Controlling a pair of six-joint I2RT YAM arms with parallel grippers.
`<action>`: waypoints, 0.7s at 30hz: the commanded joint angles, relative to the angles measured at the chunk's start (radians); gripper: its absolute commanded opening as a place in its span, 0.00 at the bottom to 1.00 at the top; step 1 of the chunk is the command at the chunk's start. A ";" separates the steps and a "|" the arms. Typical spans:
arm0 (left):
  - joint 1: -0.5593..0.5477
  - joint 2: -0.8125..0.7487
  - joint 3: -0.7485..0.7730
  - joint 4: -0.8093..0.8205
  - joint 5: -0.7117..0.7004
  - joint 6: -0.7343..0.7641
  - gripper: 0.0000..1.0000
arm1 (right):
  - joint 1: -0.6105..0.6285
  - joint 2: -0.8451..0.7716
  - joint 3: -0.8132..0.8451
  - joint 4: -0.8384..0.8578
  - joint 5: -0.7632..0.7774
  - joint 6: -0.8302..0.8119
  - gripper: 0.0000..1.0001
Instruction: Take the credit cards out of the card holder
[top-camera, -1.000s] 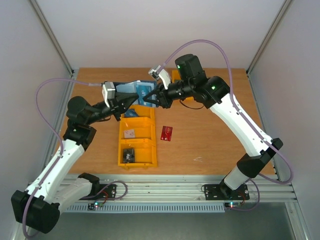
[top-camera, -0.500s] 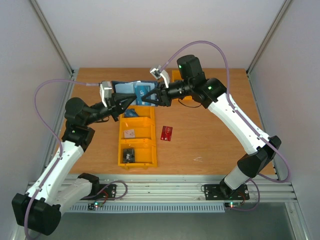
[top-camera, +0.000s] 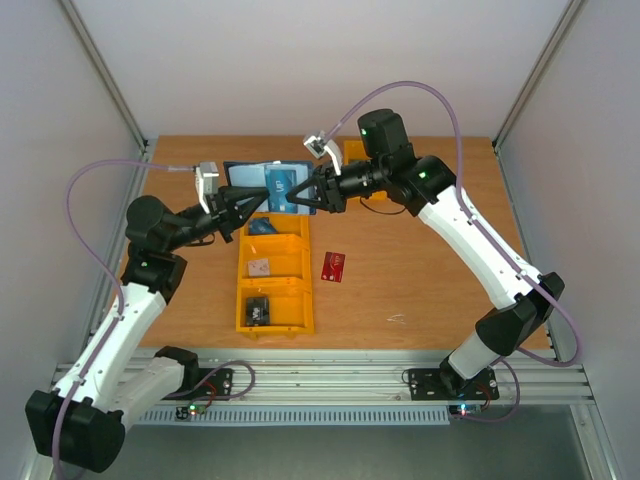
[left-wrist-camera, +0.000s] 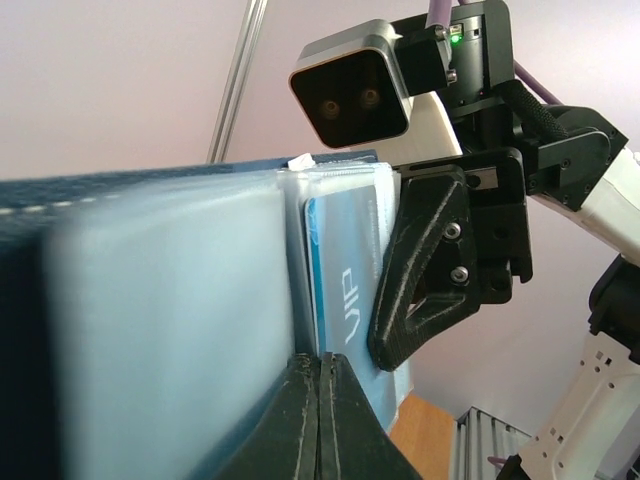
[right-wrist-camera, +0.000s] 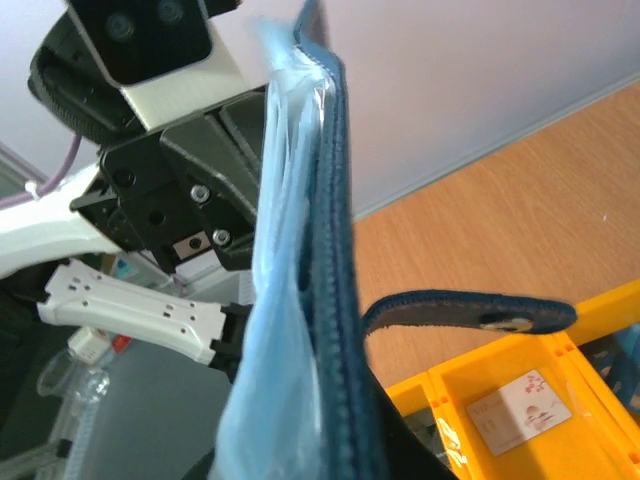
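The card holder (top-camera: 262, 180) hangs open in the air above the back of the table, navy outside with pale blue pockets (left-wrist-camera: 150, 300). My left gripper (top-camera: 258, 203) is shut in front of its middle. My right gripper (top-camera: 300, 196) is shut on the holder's right half, one finger (left-wrist-camera: 425, 270) lying over a blue card (left-wrist-camera: 345, 270) marked VIP that sits in a pocket. In the right wrist view the holder's edge (right-wrist-camera: 335, 250) runs down between my jaws and its strap (right-wrist-camera: 470, 312) sticks out sideways. A red credit card (top-camera: 334, 266) lies flat on the table.
A yellow compartment tray (top-camera: 241, 290) stands below the holder, with a white card (top-camera: 259, 267), a dark item (top-camera: 257, 309) and a blue item (top-camera: 263, 227) in it. Another yellow bin (top-camera: 354, 150) sits at the back behind my right arm.
My left gripper has drifted a little to the left. The red card on the table has not moved.
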 joint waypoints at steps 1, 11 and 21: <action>0.021 -0.016 -0.005 0.053 0.021 -0.009 0.00 | -0.009 -0.042 0.002 -0.018 -0.030 -0.004 0.02; -0.020 0.021 0.004 0.057 0.088 -0.023 0.17 | -0.003 -0.022 0.009 0.037 -0.091 0.035 0.01; -0.039 0.019 0.009 0.075 0.073 -0.018 0.00 | -0.006 -0.022 0.013 0.016 -0.094 -0.001 0.02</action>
